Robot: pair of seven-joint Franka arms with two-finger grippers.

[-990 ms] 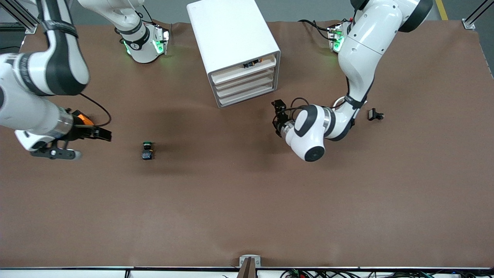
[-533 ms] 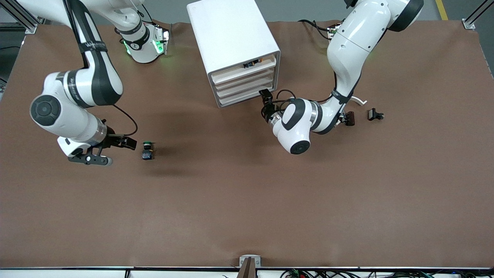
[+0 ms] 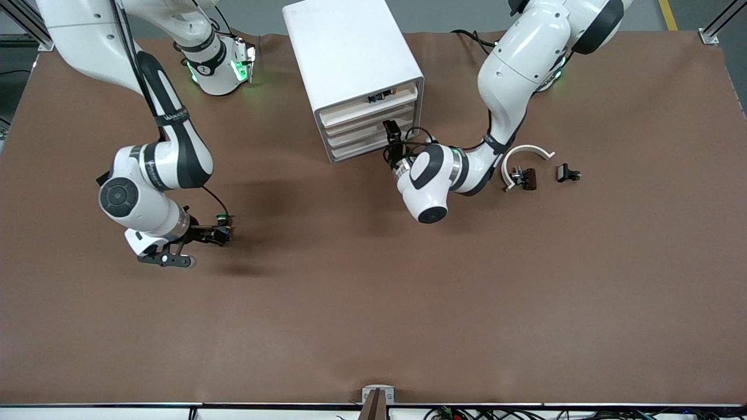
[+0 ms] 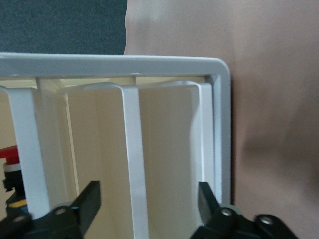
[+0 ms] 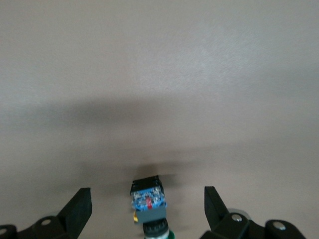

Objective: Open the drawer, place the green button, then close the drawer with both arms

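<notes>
Lying on its side on the brown desk at centre left of the front view, tiny push button with green cap and dark blue-black body (image 3: 223,224): light, rigid, probably rolls easily; best pinched across the square body. Long axis front to back on the desk, cap toward the cabinet. Right gripper (image 5: 144,209) above it, fingers spread, not touching. Left gripper (image 4: 149,201), fingers apart, facing the cream-fronted drawer (image 3: 369,121) of the white cabinet (image 3: 350,52), upper centre.

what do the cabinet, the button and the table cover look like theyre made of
Cabinet: probably moulded plastic, smooth matte white shell with rounded corners; its drawer fronts look cream and thin-walled.
Button: likely plastic, with a dark blue-black boxy body and a glossy green cap; small metal contacts are possible but too small to tell.
Table cover: a matte brown sheet, perhaps paper or vinyl; it wrinkles by the robots' bases.
</notes>
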